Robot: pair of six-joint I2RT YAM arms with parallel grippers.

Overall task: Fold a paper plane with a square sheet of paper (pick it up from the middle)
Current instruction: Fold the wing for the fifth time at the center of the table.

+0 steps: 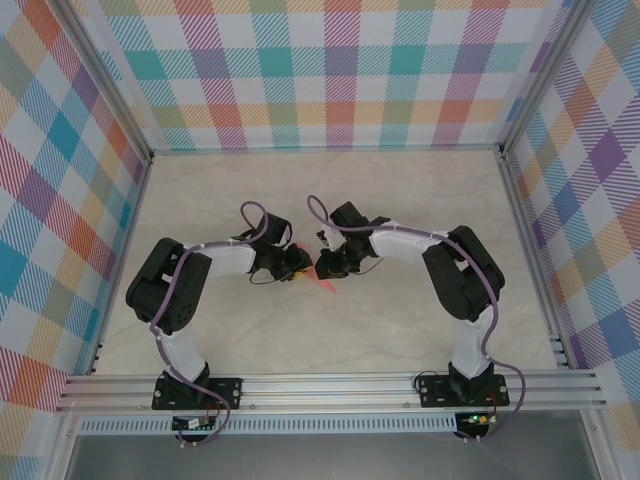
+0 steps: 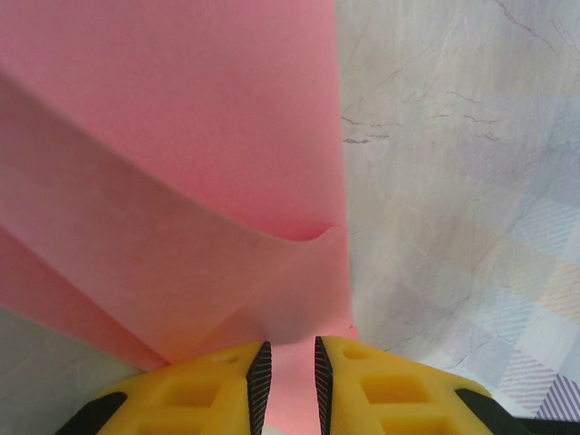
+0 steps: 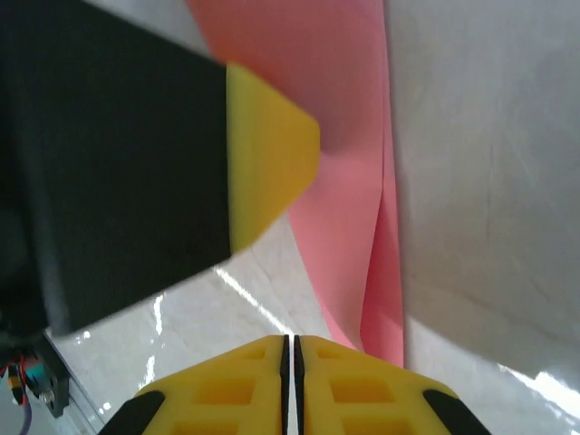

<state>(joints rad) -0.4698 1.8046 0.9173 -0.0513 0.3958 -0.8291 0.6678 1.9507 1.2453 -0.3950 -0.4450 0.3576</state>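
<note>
The salmon-pink sheet of paper [image 1: 327, 285] lies partly folded on the marble table, between the two gripper heads. In the left wrist view the paper [image 2: 181, 136] has one flap lifted into a curved ridge running toward my fingers. My left gripper [image 2: 287, 349] stands over the paper's near end with its jaws a narrow gap apart and pink paper showing in the gap. My right gripper [image 3: 292, 340] is nearly shut with nothing between its fingers, low over bare table just left of the paper's [image 3: 344, 181] narrow folded end. One left fingertip [image 3: 267, 154] reaches over the paper there. From above, the left gripper [image 1: 297, 265] and right gripper [image 1: 325, 264] nearly touch.
The marble table [image 1: 400, 330] is walled by checked panels on three sides, with aluminium rails [image 1: 330, 390] along the near edge where both arm bases sit. Purple cables [image 1: 250, 212] loop above each wrist.
</note>
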